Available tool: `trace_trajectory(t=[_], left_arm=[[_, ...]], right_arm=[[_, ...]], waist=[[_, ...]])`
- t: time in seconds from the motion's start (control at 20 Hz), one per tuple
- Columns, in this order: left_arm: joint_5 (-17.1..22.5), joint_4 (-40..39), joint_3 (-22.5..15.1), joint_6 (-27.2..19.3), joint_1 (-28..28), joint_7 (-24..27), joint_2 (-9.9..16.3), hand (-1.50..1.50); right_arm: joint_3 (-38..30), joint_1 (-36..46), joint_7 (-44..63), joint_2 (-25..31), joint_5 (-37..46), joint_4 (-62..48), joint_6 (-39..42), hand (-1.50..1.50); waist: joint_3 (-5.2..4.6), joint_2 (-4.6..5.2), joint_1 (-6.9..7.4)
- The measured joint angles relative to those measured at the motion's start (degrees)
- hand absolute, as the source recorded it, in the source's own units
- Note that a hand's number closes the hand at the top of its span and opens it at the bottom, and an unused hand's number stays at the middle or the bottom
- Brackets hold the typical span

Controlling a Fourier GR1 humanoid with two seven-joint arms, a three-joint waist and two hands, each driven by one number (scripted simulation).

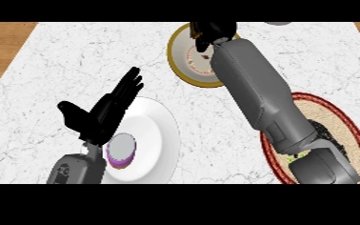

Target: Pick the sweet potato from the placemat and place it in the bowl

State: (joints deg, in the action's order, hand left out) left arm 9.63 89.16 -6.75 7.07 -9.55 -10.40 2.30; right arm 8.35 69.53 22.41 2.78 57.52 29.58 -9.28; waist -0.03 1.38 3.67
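Note:
A bowl [181,52] with a yellow rim and a pale inside stands at the far middle of the counter. My right hand [213,32] hangs over the bowl's far right part, with its forearm running back across the counter to the lower right. No sweet potato shows anywhere; the hand and forearm hide whatever lies beneath them. The round woven placemat [329,108] with a red border lies at the right, partly under the forearm. My left hand [105,108] stands open at the lower left, fingers up.
A white plate [160,132] lies beside the left hand and carries a small purple and grey round object [121,148]. A strip of wooden surface [14,38] borders the marble counter at the far left.

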Motion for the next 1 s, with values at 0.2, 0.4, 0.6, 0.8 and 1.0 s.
trace_trajectory(t=[0.2,0.4,0.6,0.8,1.0], left_arm=[[-0.28,0.0,-0.38,-0.28,-0.04,-0.09,-0.51,0.0],[-0.3,-0.86,0.0,-0.38,-1.14,-0.25,-0.56,0.0],[-0.3,-0.28,-0.07,-0.7,-0.34,-0.31,-0.82,0.0],[-0.49,-0.21,0.22,-1.08,0.33,-0.02,-0.78,0.0],[-0.15,0.28,1.19,-0.86,2.44,0.46,0.07,0.0]], right_arm=[[-4.33,1.2,-4.34,0.41,-2.95,-5.92,-2.94,-1.5],[-9.31,0.8,-10.71,0.03,-7.63,-7.63,-6.79,-1.5],[-16.46,-0.85,-18.59,-0.83,-15.47,-4.0,-12.04,-1.5],[-22.48,-3.07,-28.98,-2.02,-24.39,1.33,-13.74,-1.5],[-23.69,-7.72,-37.57,-2.49,-32.79,7.69,-9.99,-1.5]], waist=[[0.05,0.25,0.4],[0.12,0.4,0.36],[0.22,0.14,-0.13],[0.26,-0.44,-1.2],[0.19,-1.37,-2.71]])
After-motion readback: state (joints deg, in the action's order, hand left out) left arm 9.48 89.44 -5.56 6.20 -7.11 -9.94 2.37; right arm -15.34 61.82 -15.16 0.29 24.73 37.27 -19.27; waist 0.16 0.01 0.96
